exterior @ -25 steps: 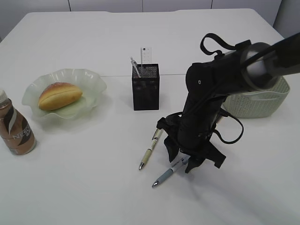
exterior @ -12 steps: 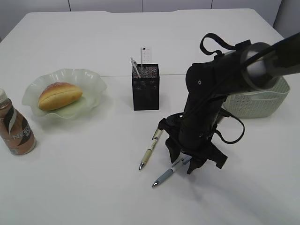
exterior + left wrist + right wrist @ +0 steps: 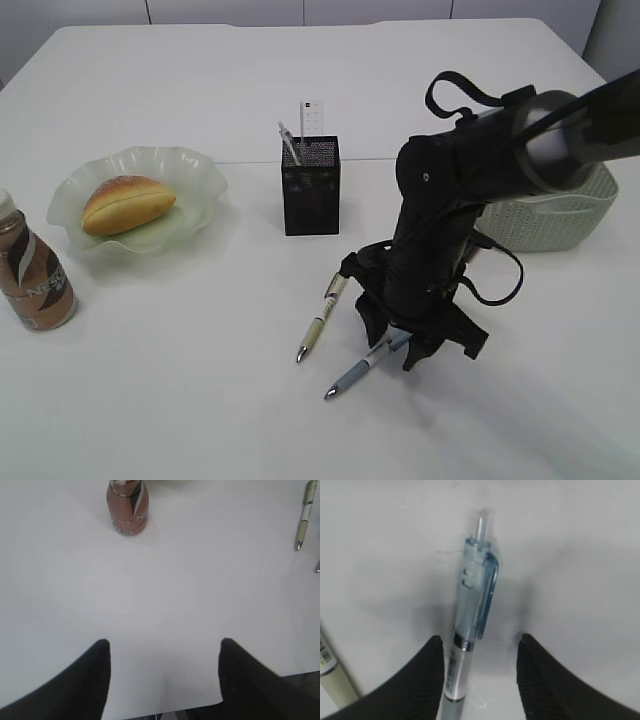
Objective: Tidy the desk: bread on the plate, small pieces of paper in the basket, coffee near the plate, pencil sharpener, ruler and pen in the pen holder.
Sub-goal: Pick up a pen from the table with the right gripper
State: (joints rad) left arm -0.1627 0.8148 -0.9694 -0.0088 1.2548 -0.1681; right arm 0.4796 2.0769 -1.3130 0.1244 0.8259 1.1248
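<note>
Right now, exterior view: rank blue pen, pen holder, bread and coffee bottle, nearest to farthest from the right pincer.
1. Blue pen, lying between the right pincer fingers.
2. Pen holder, behind it, toward table centre.
3. Bread, on the plate, far left.
4. Coffee bottle, at the left edge.

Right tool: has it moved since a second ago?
Yes, slightly. The right tool has crept toward the lower right, judged against the blue pen lying on the desk, which it straddles, open.
</note>
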